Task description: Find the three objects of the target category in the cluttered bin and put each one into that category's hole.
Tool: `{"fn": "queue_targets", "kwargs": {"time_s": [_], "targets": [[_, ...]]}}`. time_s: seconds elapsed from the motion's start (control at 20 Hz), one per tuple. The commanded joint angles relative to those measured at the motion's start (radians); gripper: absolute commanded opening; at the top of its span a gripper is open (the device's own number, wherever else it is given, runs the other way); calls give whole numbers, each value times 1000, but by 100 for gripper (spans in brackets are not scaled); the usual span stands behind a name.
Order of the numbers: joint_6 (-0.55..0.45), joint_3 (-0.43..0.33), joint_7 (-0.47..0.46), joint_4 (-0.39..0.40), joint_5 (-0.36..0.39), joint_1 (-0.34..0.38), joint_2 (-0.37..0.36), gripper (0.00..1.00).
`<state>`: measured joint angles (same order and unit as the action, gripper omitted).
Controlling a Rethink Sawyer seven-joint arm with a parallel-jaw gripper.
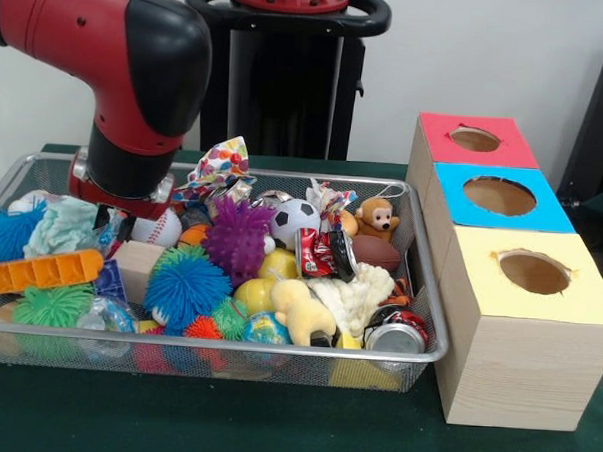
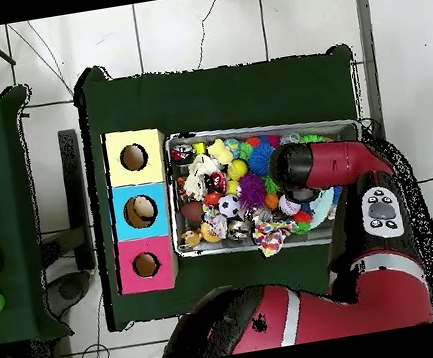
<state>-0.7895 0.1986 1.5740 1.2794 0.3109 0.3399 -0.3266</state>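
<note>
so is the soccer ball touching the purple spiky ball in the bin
Touching. In the front view the soccer ball sits right against the purple spiky ball with no gap between them; the overhead view shows them side by side in the bin.

- Front view: camera set low and close across the table [image 1: 273, 430], facing the robot; arm [image 1: 118, 68] enters from above.
- Overhead view: camera high, looking straight down; robot base at bottom.
- Shared: bin [image 1: 422, 321] [image 2: 185, 248], boxes [image 1: 521, 356] [image 2: 141, 209], arm [image 2: 329, 161].
</note>
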Motion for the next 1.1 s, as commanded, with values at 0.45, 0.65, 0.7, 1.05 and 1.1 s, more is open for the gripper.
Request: {"fn": "queue_targets", "kwargs": {"time_s": [0.45, 0.65, 0.7, 1.05, 1.1], "targets": [[-53, -45, 187, -2, -120, 15, -2, 0], [-95, -37, 168, 3, -137, 12, -26, 0], [-106, -36, 166, 2, -141, 12, -30, 0], [-180, -31, 149, -19, -168, 1, -50, 0], [-194, -31, 148, -20, -172, -2, -56, 0]]}}
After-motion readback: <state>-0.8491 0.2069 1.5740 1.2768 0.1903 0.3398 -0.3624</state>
